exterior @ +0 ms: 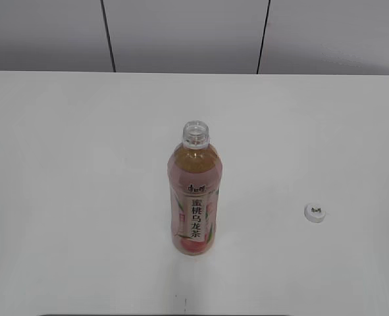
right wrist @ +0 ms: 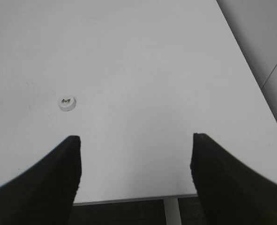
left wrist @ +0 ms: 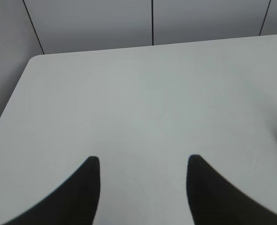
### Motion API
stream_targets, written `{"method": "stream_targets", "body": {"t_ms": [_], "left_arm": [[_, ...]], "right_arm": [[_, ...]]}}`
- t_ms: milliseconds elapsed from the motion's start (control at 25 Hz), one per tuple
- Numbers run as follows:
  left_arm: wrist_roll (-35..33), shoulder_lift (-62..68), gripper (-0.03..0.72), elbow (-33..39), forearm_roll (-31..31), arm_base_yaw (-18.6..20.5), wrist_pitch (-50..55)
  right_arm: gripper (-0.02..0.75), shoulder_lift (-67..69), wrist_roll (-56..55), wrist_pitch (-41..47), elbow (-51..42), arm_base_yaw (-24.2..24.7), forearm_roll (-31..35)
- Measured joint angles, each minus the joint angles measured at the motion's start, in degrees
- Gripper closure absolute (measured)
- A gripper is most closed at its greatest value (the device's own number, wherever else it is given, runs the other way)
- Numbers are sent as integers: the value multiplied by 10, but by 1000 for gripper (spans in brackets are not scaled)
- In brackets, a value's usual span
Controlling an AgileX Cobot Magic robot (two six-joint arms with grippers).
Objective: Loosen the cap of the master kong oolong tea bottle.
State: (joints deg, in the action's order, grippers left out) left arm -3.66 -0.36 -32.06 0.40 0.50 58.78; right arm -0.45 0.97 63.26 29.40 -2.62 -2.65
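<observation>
From my station I see a plain white bench [exterior: 69, 197] with a rounded far corner in the left wrist view, backed by pale grey wall panels [exterior: 181, 33] split by thin dark vertical seams. In the right wrist view the bench's near edge shows, with a dark floor and a light leg beneath it.

The master kong oolong tea bottle [exterior: 194, 197] stands upright near the middle of the bench. Its clear neck is open at the top, amber tea fills the shoulder, and a pink peach label wraps the body with a white vertical strip of black Chinese characters facing me.

The cap [exterior: 316, 212] is off the bottle and lies flat on the bench well to its right, top side up, white with a small dark mark; I also pick it up in the right wrist view [right wrist: 67, 102].

My left gripper [left wrist: 143, 161] hovers over bare bench, its dark fingers [left wrist: 89, 187] spread apart and holding nothing. My right gripper [right wrist: 136, 138] has its fingers [right wrist: 58, 173] spread wider, empty too, with the cap ahead and to the left of them.
</observation>
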Motion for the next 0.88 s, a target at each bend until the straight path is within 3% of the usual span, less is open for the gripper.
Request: {"method": "stream_targets", "body": {"t_ms": [880], "left_arm": [[0, 0, 316, 0, 0, 0, 0]], "right_arm": [[188, 0, 28, 0, 0, 0, 32]]}}
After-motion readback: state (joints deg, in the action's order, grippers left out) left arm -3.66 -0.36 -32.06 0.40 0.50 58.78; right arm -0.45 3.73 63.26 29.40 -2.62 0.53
